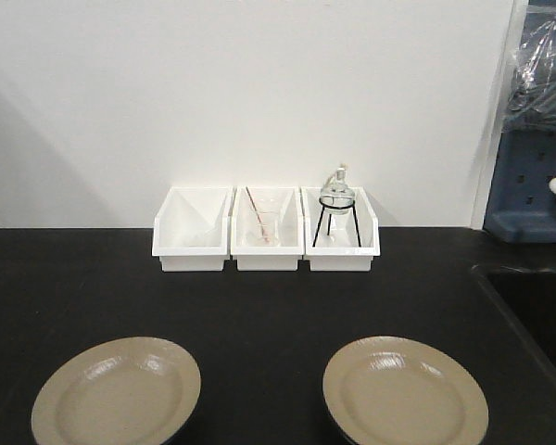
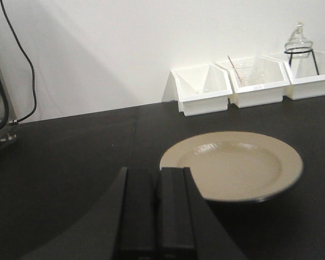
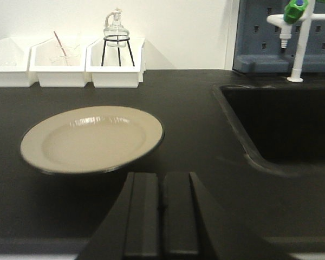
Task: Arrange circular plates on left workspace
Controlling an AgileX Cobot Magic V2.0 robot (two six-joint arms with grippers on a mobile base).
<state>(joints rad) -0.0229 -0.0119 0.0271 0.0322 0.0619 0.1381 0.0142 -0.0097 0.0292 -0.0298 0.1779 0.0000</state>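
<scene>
Two round tan plates with dark rims lie flat on the black countertop (image 1: 259,306). The left plate (image 1: 117,394) sits near the front left; it also shows in the left wrist view (image 2: 233,165). The right plate (image 1: 405,394) sits near the front right; it also shows in the right wrist view (image 3: 92,138). My left gripper (image 2: 156,176) is shut and empty, just short of the left plate's near edge. My right gripper (image 3: 161,179) is shut and empty, just short of the right plate's near right edge. Neither gripper shows in the front view.
Three white bins (image 1: 267,230) stand in a row against the back wall; the middle one holds a glass beaker with a rod, the right one a flask on a black tripod (image 1: 335,209). A recessed sink (image 3: 284,119) with a white tap (image 3: 298,38) lies right.
</scene>
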